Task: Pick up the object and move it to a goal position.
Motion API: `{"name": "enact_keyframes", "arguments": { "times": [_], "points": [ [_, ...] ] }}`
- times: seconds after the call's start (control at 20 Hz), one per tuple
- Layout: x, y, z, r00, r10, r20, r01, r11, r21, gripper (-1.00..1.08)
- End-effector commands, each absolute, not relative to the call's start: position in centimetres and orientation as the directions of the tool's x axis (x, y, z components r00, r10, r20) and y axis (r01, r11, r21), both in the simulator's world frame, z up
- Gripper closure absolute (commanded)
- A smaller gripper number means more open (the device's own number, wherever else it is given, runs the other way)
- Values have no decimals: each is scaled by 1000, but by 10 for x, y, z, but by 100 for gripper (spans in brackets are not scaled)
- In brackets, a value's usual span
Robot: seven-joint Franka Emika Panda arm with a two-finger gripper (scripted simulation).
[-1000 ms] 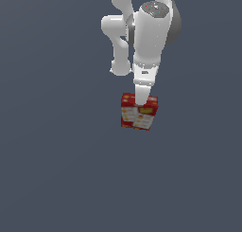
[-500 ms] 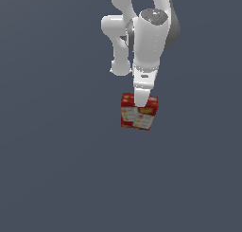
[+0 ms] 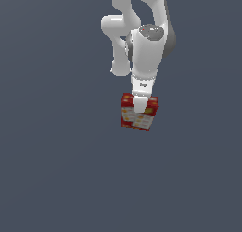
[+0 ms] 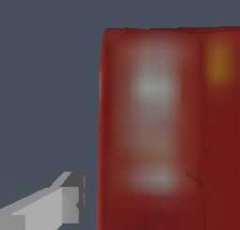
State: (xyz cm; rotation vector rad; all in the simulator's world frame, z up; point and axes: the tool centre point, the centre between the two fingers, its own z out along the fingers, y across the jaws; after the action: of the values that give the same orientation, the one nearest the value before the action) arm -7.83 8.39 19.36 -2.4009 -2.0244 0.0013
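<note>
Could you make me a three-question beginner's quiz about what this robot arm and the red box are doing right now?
1. True or false: the red carton is the only loose thing on the grey floor.
2. In the wrist view, how many of the fingers show? A) none B) one C) two
3. Fill in: in the exterior view, the gripper hangs directly ____ the carton.

Key:
1. True.
2. B: one finger shows beside the carton, with a thin gap between them.
3. Over. Whether the fingers grip it cannot be told.
</note>
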Motion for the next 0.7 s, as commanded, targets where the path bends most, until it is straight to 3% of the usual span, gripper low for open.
{"name": "enact_keyframes", "arguments": {
  "times": [0.0,0.65],
  "points": [
    [-78,84,192,169,986,0,986,-169,0,108],
    [-78,84,196,169,986,0,986,-169,2,108]
  ]
}}
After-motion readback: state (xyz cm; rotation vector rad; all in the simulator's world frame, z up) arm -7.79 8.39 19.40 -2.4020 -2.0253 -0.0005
